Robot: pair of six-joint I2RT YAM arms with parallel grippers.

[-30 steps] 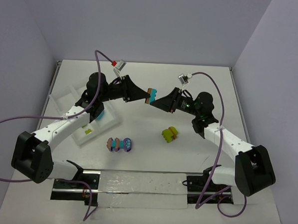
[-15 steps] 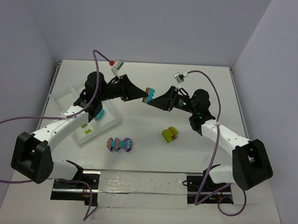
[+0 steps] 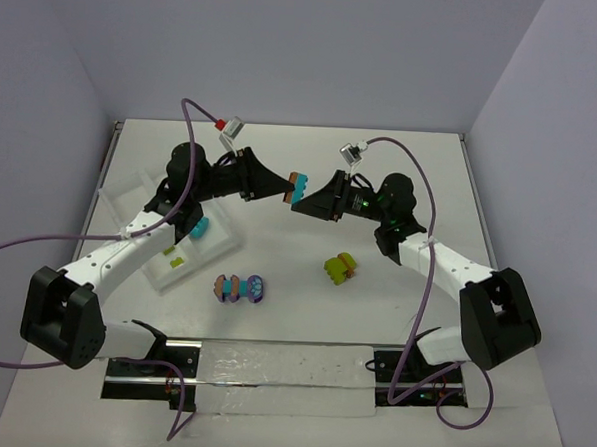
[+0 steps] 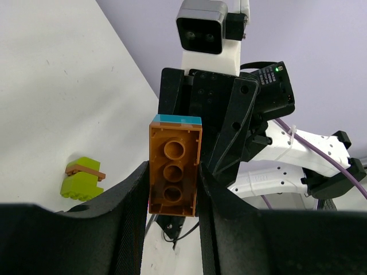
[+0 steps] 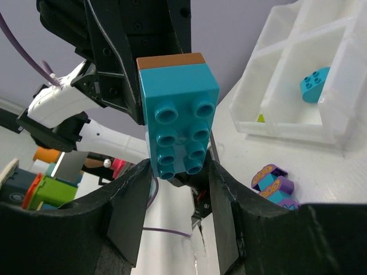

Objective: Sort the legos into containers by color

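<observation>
Bright, even light; soft shadows

Snapped-together plastic brick clusters, three: orange-brown-and-turquoise stack (image 3: 298,187), lime-green cluster (image 3: 340,268), striped multicoloured cluster (image 3: 240,288). Single bricks, two: turquoise brick (image 3: 198,226), lime-green brick (image 3: 175,262). White four-compartment plastic tray (image 3: 123,189), one. Robot arms (image 3: 127,250) (image 3: 447,263), two.

A white table (image 3: 311,174) fills the overhead view, matt and faintly speckled; it is closed in by three plain lilac walls: a back wall (image 3: 287,53), a left wall (image 3: 34,120) and a right wall (image 3: 564,117) (each meets the tabletop at a thin dark seam); along the near edge lies a glossy, translucent strip (image 3: 281,368) over a black rail (image 3: 135,385); in the right wrist view, blurred clutter (image 5: 40,189) in orange, green and pink sits low at the left, too soft to identify
</observation>
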